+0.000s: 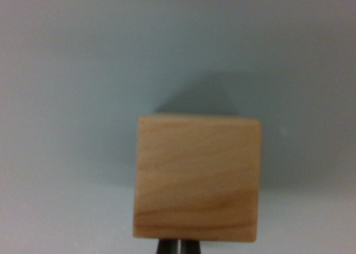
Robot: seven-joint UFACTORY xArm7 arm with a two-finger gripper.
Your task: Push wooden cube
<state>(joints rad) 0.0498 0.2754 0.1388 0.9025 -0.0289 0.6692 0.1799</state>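
A light wooden cube (197, 176) with visible grain fills the lower middle of the wrist view, resting on a pale grey surface (83, 98). Its shadow falls behind it, toward the top of the picture. At the very bottom edge, just below the cube, the dark tips of my gripper (179, 247) show. The two fingertips stand side by side with only a thin slit between them, so the gripper looks shut with nothing in it. The tips sit right against the cube's near face.
The pale grey surface stretches on all sides of the cube, blurred and featureless. A tiny light speck (282, 132) lies to the cube's right.
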